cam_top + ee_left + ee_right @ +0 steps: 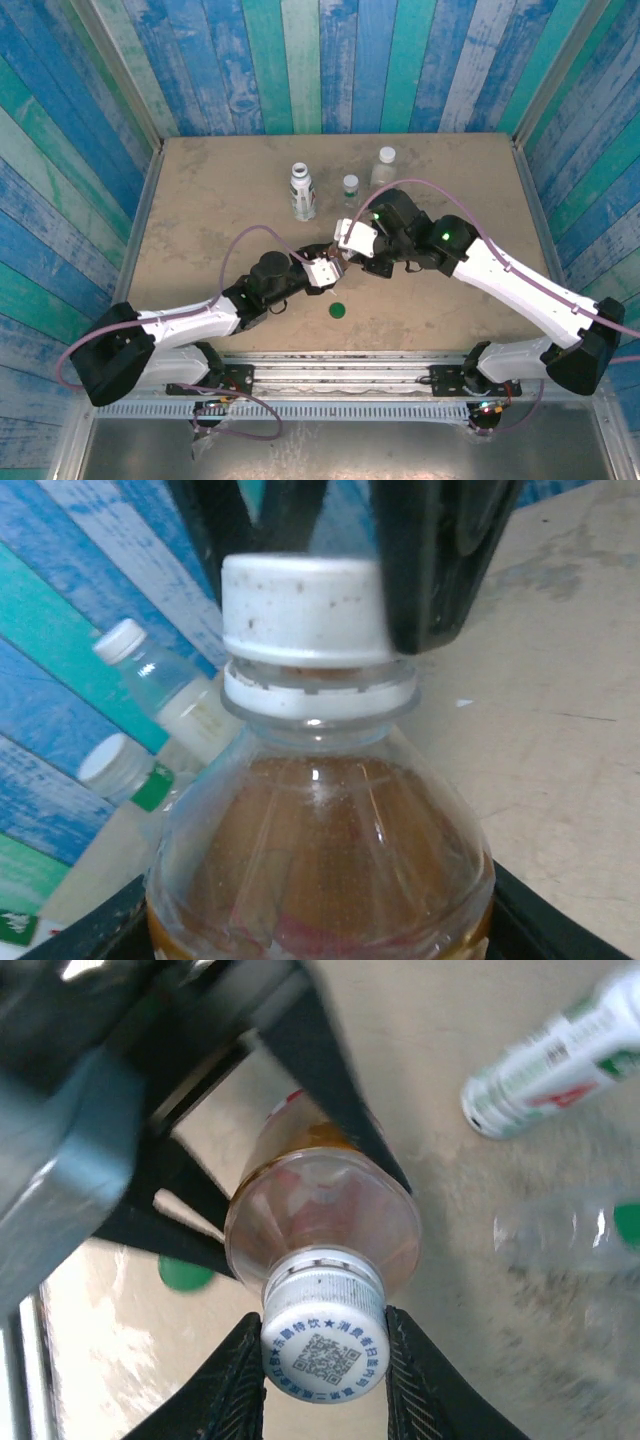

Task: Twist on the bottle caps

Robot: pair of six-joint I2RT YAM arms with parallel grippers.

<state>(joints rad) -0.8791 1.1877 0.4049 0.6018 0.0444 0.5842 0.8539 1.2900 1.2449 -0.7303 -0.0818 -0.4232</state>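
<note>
Mid-worktop, the left hand is clamped round the body of the amber bottle. The right hand meets it from the opposite side, its fingers pressed against both sides of the white cap on that bottle's neck. Beyond the amber bottle stand the white-labelled bottle, the clear bottle and the smaller clear bottle; the dark green cap lies on its near side.
</note>
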